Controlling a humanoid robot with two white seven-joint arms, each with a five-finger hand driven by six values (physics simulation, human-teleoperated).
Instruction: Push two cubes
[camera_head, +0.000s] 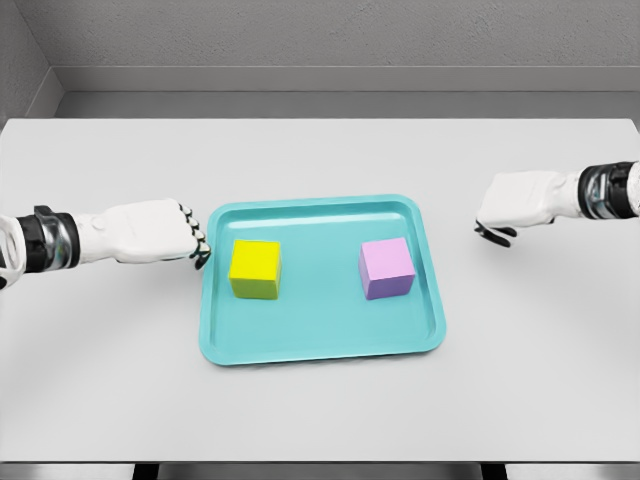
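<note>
In the teal tray (322, 347) sit a yellow cube (255, 269) and a purple cube (386, 268), apart.

white worktop (320, 160), teal tray (325, 349) flat on it near centre; bare worktop surface on all four sides of tray

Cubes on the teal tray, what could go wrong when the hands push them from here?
The left hand sits at the tray rim, so it may shove the tray rather than the yellow cube. The right hand is still well off the tray; reaching for the purple cube, it could catch the raised rim.
</note>
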